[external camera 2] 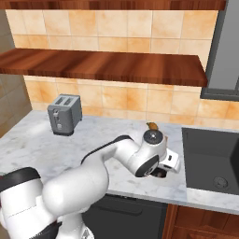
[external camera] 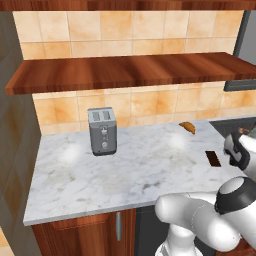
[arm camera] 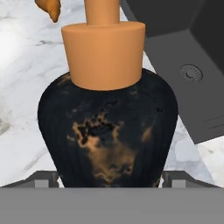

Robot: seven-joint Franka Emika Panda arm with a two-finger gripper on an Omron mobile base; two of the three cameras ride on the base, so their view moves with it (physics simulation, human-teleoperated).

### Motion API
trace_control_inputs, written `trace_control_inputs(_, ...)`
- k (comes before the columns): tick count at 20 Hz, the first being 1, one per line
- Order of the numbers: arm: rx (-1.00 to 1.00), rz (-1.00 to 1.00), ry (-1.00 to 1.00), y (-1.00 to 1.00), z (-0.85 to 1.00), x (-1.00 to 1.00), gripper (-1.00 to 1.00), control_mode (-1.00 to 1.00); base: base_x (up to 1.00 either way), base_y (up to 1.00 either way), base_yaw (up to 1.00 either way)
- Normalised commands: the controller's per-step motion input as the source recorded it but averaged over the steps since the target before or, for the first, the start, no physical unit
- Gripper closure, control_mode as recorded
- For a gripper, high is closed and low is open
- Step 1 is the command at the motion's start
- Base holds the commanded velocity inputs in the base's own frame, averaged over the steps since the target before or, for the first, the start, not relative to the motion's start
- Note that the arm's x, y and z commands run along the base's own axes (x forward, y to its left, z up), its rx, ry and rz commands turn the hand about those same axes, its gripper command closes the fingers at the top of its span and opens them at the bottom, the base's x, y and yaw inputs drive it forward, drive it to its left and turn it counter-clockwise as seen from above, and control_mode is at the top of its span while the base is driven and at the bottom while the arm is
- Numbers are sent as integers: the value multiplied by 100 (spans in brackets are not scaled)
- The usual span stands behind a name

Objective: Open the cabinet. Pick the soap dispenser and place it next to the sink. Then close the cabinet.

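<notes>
In the left base view the arm reaches right over the marble counter (external camera: pixel 125 165), past the toaster (external camera: pixel 102 131) and croissant (external camera: pixel 187 127), with the hand at the frame's right edge. In the right base view the gripper (external camera 2: pixel 161 173) hangs low over the counter just left of the sink (external camera 2: pixel 212 161). In the hand view the soap dispenser (arm camera: pixel 109 131) sits between the fingers (arm camera: pixel 43 179), which stand at either side of its belly, apparently clamping it; its long axis runs up the frame, orange pump uppermost, sink at upper right.

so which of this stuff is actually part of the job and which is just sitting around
Part of the job:
soap dispenser, between the fingers of the gripper
sink
cabinet

Just lying about:
toaster
croissant
small dark brown rectangle
</notes>
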Motion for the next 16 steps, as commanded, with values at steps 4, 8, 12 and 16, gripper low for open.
trace_control_inputs(4,0,1,-7,0,-17,1,100,-100,0,0,0)
trace_control_inputs(8,0,0,-3,0,-7,1,100,-100,0,0,0)
trace_control_inputs(12,-5,0,0,0,0,8,100,-100,0,0,0)
trace_control_inputs(16,-12,0,0,-4,0,11,100,-100,0,0,0)
